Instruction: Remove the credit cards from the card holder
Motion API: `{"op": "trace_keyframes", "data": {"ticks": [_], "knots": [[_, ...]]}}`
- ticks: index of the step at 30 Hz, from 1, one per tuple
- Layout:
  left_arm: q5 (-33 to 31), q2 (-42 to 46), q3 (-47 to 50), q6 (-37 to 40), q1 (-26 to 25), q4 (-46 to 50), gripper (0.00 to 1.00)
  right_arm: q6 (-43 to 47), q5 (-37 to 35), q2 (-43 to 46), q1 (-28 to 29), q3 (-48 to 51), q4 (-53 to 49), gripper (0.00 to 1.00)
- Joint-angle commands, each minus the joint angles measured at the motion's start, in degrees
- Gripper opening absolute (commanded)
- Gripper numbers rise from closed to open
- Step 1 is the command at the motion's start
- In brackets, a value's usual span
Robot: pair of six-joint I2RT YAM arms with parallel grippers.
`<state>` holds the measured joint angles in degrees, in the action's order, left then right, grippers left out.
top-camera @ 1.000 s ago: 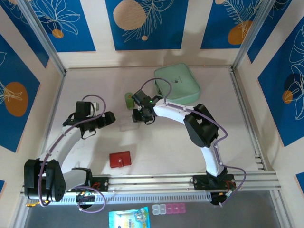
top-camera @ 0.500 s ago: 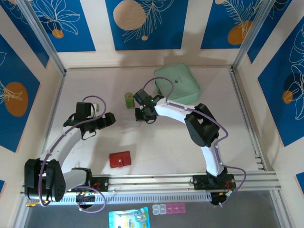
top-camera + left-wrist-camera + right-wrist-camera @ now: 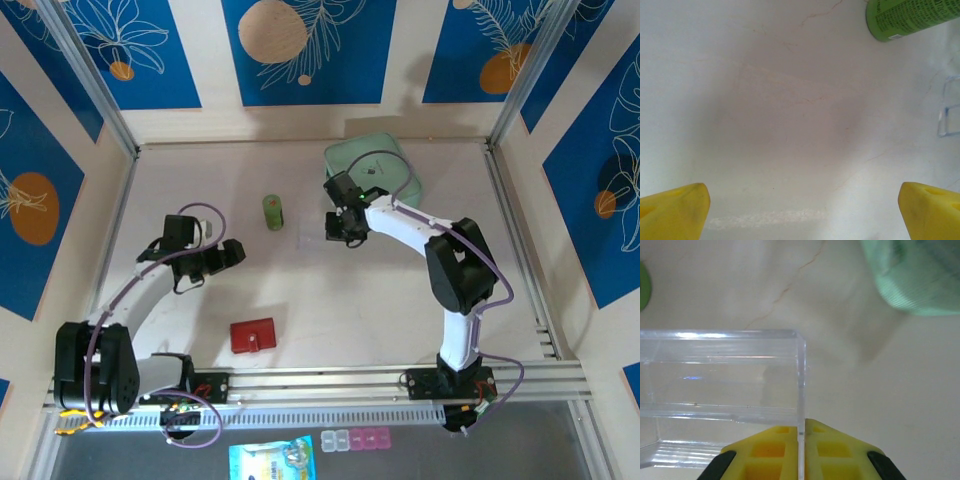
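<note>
Pale tabletop (image 3: pixel 350 300): red card holder (image 3: pixel 252 335), clear box (image 3: pixel 720 380) between right fingers (image 3: pixel 770 456)

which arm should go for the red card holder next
Left. The left gripper is open and empty, on the card holder's side of the table. The right gripper is shut on a clear box, farther away by the mint pouch.

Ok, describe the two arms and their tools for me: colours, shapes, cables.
Both the left arm and right arm have white rounded links with bulky black joint housings, and a thin purple cable loops along each. The left tool and right tool have bright yellow plastic fingers; the right one's show square moulded recesses.
</note>
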<state>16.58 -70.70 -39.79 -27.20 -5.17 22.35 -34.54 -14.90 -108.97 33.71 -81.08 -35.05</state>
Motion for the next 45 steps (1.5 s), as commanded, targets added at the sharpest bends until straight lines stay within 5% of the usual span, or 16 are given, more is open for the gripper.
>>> {"op": "trace_keyframes", "data": {"ticks": [1,16,33,45], "knots": [[1.62,-0.52,-1.26,-0.99,-0.87,0.49,0.96,1.93,-0.46,-0.35,-0.06,-0.51,-1.46,0.11],[1.87,-3.34,-1.87,-1.00,-1.85,0.61,0.96,1.24,-0.66,-6.70,0.79,-5.94,-3.18,0.12],[2.58,-3.60,-2.91,-1.53,-3.91,3.35,0.96,1.23,-1.57,1.02,1.82,-4.49,-4.50,0.30],[-4.39,0.27,-1.46,-3.83,-16.85,13.60,0.95,-0.32,0.28,9.62,7.37,2.82,-2.80,0.38]]}}
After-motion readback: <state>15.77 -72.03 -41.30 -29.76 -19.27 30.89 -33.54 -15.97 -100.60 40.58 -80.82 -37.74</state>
